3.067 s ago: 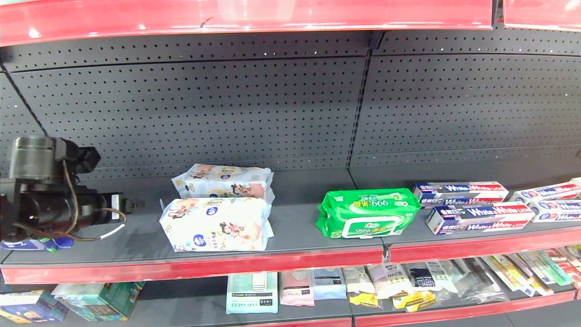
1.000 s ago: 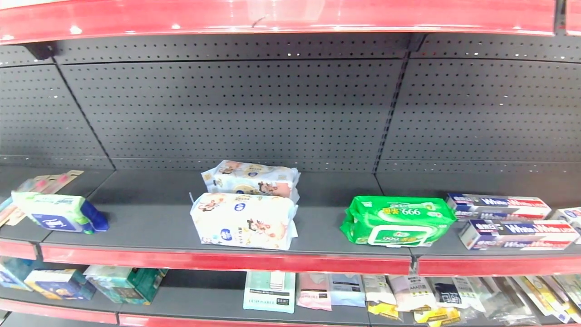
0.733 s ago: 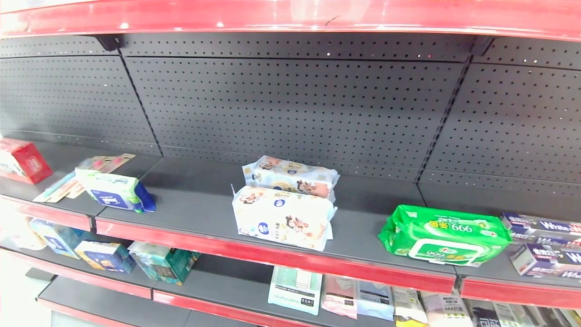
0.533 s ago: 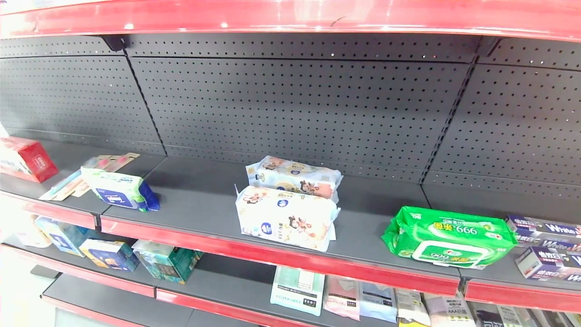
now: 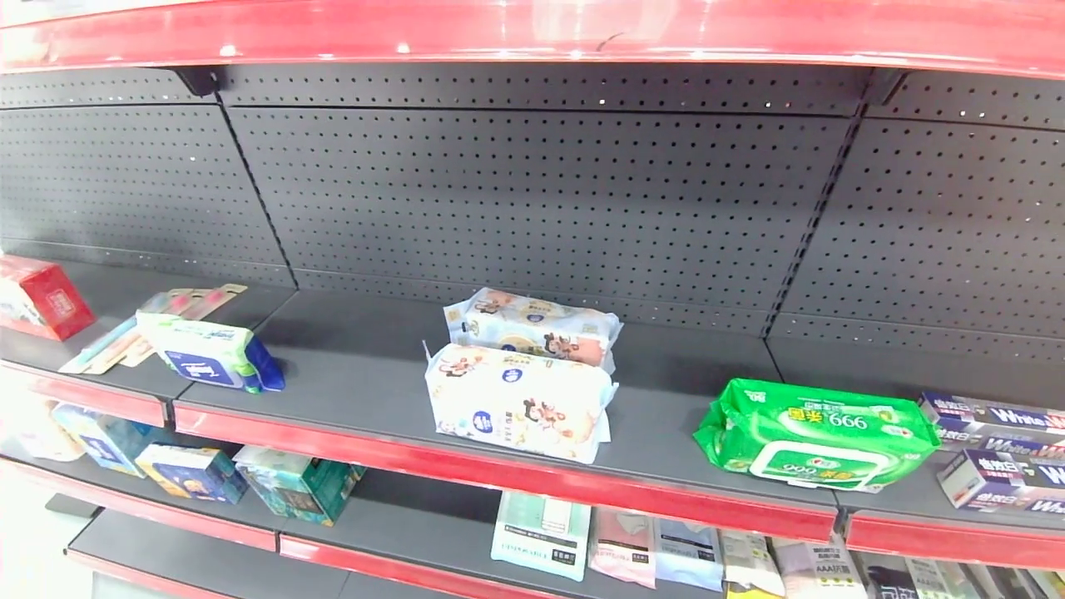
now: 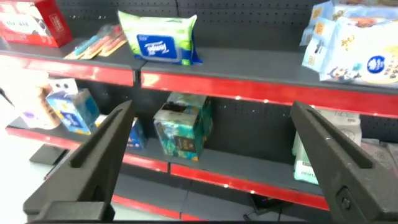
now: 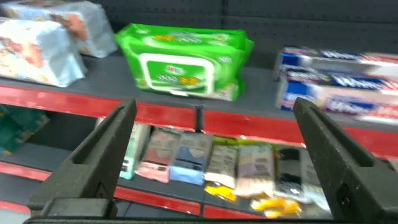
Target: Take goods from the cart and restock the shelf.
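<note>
Partway through, by the look of it. Already stocked on the shelf [image 5: 499,478]: a blue-and-green wipes pack [image 6: 158,37] lying ahead of the left pincer [image 6: 211,107] and well apart from it. Farther along from that pincer, toward the right pincer's side, two white tissue packs [image 6: 351,43], one behind the other. Straight ahead of the right pincer [image 7: 214,104], a green wipes pack [image 7: 183,59], with toothpaste boxes [image 7: 339,78] just beside it. Plenty of bare shelf left between these, so more to fetch.

Nothing gripped in either pincer: both spread wide, with only air in the gap. Probably calls for a turn to the cart and a fresh pick before any further placing.

As for writing: printed on every pack, none spelled out here.
- On the green wipes pack, a white lid label with lettering, plus large characters and digits on the top face.
- On the blue-and-green wipes pack, a blue panel with white script.
- On the toothpaste boxes, bold white lettering on blue and red bands.
- On the tissue packs, cartoon figures and small round blue badges.
- On the lower-shelf boxes [image 6: 183,127], too small to make out.
</note>
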Available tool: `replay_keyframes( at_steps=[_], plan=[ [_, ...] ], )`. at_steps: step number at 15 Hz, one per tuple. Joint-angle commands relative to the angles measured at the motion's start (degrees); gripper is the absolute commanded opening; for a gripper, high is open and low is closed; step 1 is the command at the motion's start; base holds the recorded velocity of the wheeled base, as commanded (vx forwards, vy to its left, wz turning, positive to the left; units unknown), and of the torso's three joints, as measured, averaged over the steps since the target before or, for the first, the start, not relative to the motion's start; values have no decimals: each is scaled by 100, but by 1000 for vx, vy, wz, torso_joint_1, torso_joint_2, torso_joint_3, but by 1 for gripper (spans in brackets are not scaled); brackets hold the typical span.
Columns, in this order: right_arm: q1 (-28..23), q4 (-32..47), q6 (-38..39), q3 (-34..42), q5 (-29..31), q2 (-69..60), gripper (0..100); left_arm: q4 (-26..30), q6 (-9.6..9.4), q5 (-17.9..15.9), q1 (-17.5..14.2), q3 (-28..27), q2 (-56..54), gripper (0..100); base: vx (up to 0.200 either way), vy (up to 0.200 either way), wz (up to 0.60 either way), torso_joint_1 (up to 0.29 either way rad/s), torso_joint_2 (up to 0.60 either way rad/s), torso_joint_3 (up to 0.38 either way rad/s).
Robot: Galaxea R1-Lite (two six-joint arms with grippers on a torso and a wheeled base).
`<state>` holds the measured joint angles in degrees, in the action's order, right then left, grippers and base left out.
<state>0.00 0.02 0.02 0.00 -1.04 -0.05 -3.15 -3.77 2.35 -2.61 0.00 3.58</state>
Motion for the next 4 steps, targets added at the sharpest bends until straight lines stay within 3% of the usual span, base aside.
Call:
replay_keyframes(
  at_steps=[1, 4],
  plan=[
    [0, 6, -11, 0, -2, 5, 100, -2, -1, 2, -3, 0, 28, 100, 0, 0, 0, 0, 0, 0],
    [0, 6, -11, 0, -2, 5, 100, -2, -1, 2, -3, 0, 28, 100, 0, 0, 0, 0, 0, 0]
  ],
)
